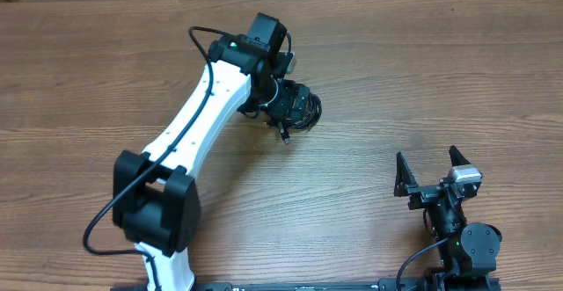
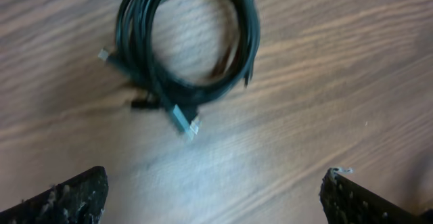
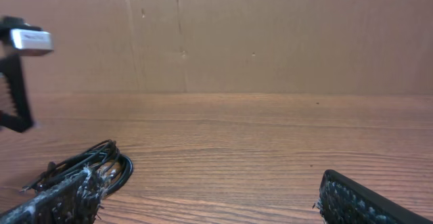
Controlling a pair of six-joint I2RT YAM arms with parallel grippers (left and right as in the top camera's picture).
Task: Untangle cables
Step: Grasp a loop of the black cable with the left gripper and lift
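One coil of cables [image 2: 252, 41], not yet untangled, lies on the tabletop [image 1: 422, 62] right under my left pincer [image 2: 216, 200].

My left pincer hangs above the coil with its jaws spread as wide as they go, gripping nothing. The right pincer [image 1: 431, 175] sits well apart near the front edge, also wide open and empty. The coil is several tight black loops, with plugs [image 2: 184, 119] poking out on one side. To do this well, I judge I should come down on one plug or one outer strand, not the whole bundle, then close gently and draw it outward while the other pincer pins the rest. Pinching several strands at once would likely tighten the tangle or drag the whole coil.
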